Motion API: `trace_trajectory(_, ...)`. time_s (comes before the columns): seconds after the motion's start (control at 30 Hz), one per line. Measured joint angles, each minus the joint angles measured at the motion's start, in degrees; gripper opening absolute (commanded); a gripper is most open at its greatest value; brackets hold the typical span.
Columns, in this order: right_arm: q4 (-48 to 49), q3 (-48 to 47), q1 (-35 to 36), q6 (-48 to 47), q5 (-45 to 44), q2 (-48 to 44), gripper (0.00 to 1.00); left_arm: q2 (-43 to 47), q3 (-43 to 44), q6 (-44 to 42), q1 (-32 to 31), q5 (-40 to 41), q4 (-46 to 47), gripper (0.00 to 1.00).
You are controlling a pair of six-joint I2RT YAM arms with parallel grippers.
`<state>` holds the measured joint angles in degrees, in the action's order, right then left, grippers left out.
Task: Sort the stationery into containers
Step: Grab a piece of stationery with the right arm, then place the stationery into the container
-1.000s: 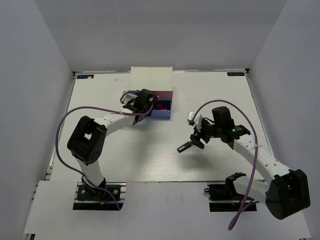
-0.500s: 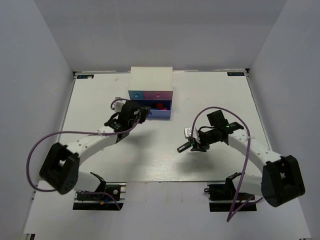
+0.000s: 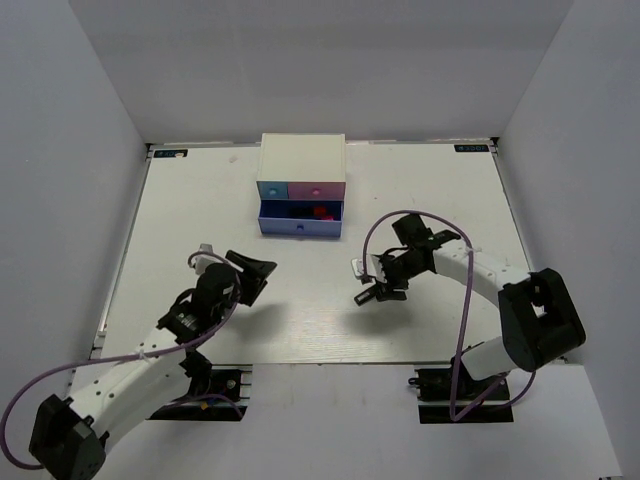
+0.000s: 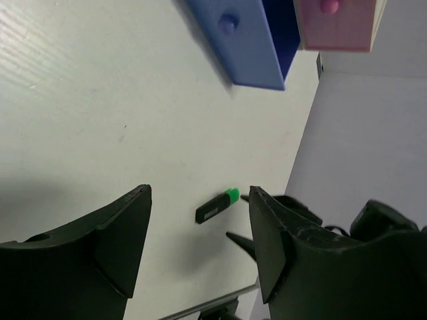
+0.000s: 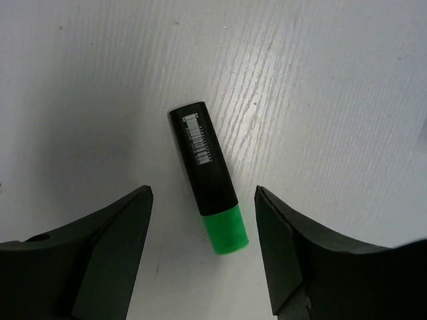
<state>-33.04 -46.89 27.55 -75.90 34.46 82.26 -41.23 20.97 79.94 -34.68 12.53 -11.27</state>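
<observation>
A black highlighter with a green cap (image 5: pixel 206 175) lies flat on the table, and also shows in the top view (image 3: pixel 364 298) and the left wrist view (image 4: pixel 217 206). My right gripper (image 5: pixel 202 203) is open and hangs just above it, one finger on each side of the cap end, not touching. My left gripper (image 3: pixel 258 277) is open and empty over the near-left table, far from the chest. The white chest (image 3: pixel 302 158) stands at the back with its light blue drawer (image 3: pixel 272 188) and pink drawer (image 3: pixel 317 189) shut. The wide dark blue drawer (image 3: pixel 300 227) is pulled out with red items (image 3: pixel 320 211) inside.
The dark blue drawer front (image 4: pixel 243 40) and pink drawer (image 4: pixel 333 20) show at the top of the left wrist view. Grey walls close in the table on three sides. Both arm bases sit at the near edge.
My left arm has drawn back from the open dark blue drawer to the near left. My right gripper has swung in over the green-capped highlighter, which has not moved.
</observation>
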Motion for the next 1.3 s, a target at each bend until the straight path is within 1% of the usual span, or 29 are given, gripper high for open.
trace_trajectory(0.1, 0.5, -1.0, 1.0, -0.3, -1.8, 2.0, 0.68, 5.5, -2.5, -0.5, 0.0, -1.1, -2.7, 0.72)
trace_trajectory(0.13, 0.6, -1.1, 1.5, -0.7, -2.6, 2.7, 0.68, 6.8, -2.7, -0.5, 0.0, -1.2, -3.8, 0.73)
trace_trajectory(0.27, 0.6, -1.1, 2.3, -1.8, -4.8, 4.5, 0.65, 12.0, -2.7, -0.7, 0.0, -1.1, -7.4, 0.73)
trace_trajectory(0.43, 0.6, -1.1, 3.0, -2.3, -6.9, 6.4, 0.63, 13.6, -2.7, -0.9, 0.0, -0.7, -9.9, 0.73)
trace_trajectory(0.53, 1.0, -1.1, 3.3, -2.3, -7.6, 7.3, 0.59, 13.6, -2.7, -1.0, 0.0, -0.7, -10.7, 0.73)
trace_trajectory(0.57, 1.0, -1.3, 3.3, -2.3, -7.6, 7.5, 0.59, 13.6, -2.7, -1.0, 0.0, -0.6, -10.9, 0.73)
trace_trajectory(0.6, 1.1, -1.4, 3.4, -2.3, -7.8, 7.6, 0.55, 13.6, -2.7, -1.0, 0.0, -0.7, -11.0, 0.73)
trace_trajectory(0.67, 1.0, -1.8, 3.6, -2.4, -7.9, 8.0, 0.50, 13.4, -2.7, -1.0, 0.0, -0.7, -11.1, 0.73)
trace_trajectory(0.7, 1.0, -2.1, 3.6, -2.3, -8.0, 8.2, 0.42, 13.1, -2.7, -1.1, 0.0, -0.7, -11.1, 0.73)
trace_trajectory(0.77, 0.9, -2.3, 3.7, -2.7, -8.3, 8.4, 0.33, 12.7, -2.7, -1.1, 0.0, -0.7, -11.1, 0.73)
trace_trajectory(0.8, 0.6, -2.5, 3.7, -2.7, -8.4, 8.5, 0.23, 12.5, -2.7, -1.1, 0.0, -0.7, -11.1, 0.73)
trace_trajectory(0.9, -0.9, -3.3, 3.7, -2.7, -8.6, 8.6, 0.10, 12.1, -2.7, -1.1, 0.0, -0.7, -11.0, 0.73)
trace_trajectory(0.93, -1.6, -4.0, 3.7, -2.7, -8.6, 8.6, 0.10, 12.1, -2.8, -1.1, 0.0, -0.7, -10.9, 0.73)
trace_trajectory(1.0, -3.1, -6.2, 3.7, -1.4, -8.3, 8.6, 0.04, 12.0, -2.9, -1.1, 0.0, -0.8, -10.5, 0.73)
trace_trajectory(1.07, -3.9, -10.2, 4.0, 1.1, -8.1, 8.7, 0.02, 11.8, -3.1, -1.1, 0.0, -0.9, -10.1, 0.73)
trace_trajectory(1.17, -2.8, -18.9, 4.7, 6.7, -8.2, 9.3, 0.02, 11.3, -3.7, -1.1, 0.0, -1.1, -9.2, 0.73)
trace_trajectory(1.3, 2.0, -30.1, 6.5, 14.4, -9.9, 11.6, 0.02, 10.3, -3.8, -1.1, 0.0, -1.3, -8.8, 0.73)
